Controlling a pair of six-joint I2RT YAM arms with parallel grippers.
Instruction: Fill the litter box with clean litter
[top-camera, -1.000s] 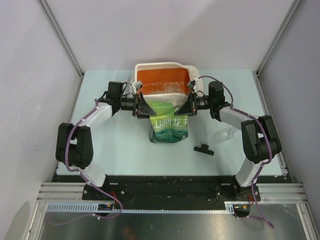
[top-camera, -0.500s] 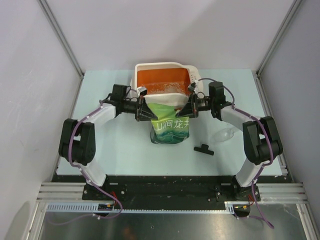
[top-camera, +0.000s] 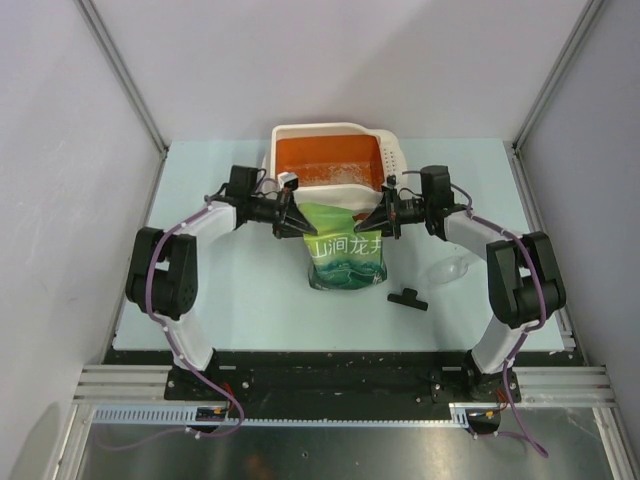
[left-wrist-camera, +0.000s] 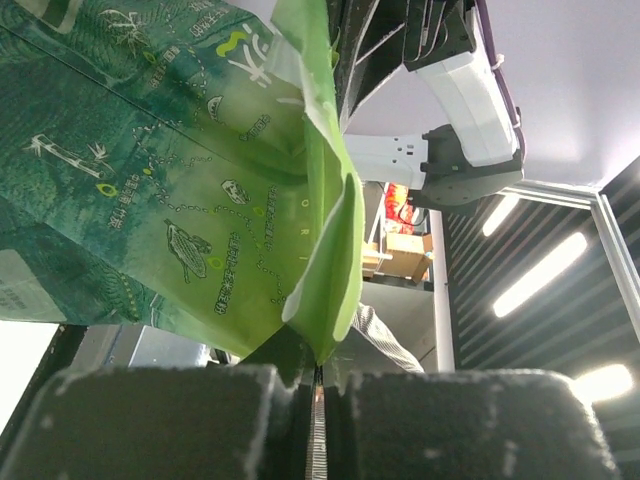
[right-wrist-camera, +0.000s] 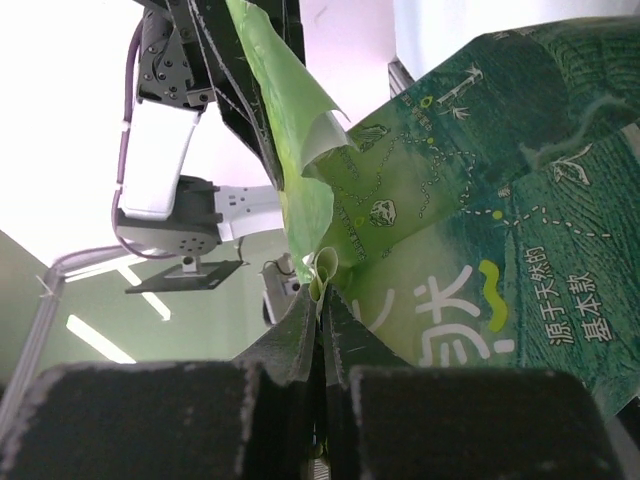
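The litter box (top-camera: 283, 140), orange inside with a cream rim, stands at the back of the table. Just in front of it a green pouch (top-camera: 346, 256) with white characters is held up by its top corners. My left gripper (top-camera: 298, 224) is shut on the pouch's left top corner, and the green edge (left-wrist-camera: 322, 300) runs down into its closed jaws (left-wrist-camera: 318, 378). My right gripper (top-camera: 377, 222) is shut on the right top corner, with a folded edge (right-wrist-camera: 322, 268) pinched at its tips (right-wrist-camera: 321, 300). I cannot make out loose clean litter; a pale strip (top-camera: 330, 184) lies along the box's near inner wall.
A small black clip (top-camera: 407, 298) lies on the table right of the pouch. A clear plastic piece (top-camera: 447, 270) sits near the right arm's elbow. White walls and metal frame posts close in the table on three sides.
My left gripper went from open to shut on the pouch's left top corner. Both arms shifted slightly and the pouch now hangs a little more to the right.
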